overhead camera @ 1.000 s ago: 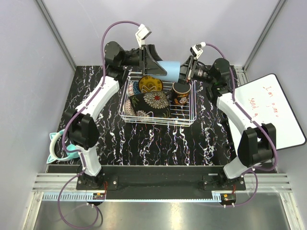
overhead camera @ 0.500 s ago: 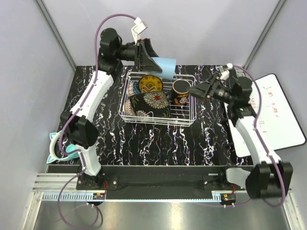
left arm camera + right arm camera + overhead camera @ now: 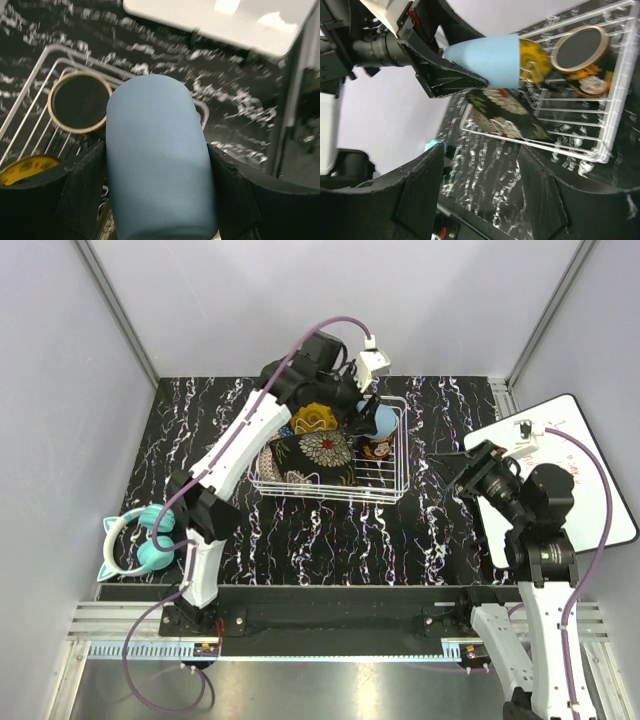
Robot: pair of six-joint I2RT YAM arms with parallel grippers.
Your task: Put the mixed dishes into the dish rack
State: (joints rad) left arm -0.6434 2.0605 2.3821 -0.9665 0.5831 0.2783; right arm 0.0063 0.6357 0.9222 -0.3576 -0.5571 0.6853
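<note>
Jaws of the left gripper (image 3: 159, 202) pinch the light-blue cup (image 3: 155, 140) above the dish rack (image 3: 330, 496); the right gripper (image 3: 480, 200) gapes empty.

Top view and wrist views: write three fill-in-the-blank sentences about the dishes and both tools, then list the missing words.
1. The left tool is shut on the light-blue ____.
2. The right tool is open and holds ____.
3. The mug sits inside the white wire ____.

Missing words: cup; nothing; rack.
</note>
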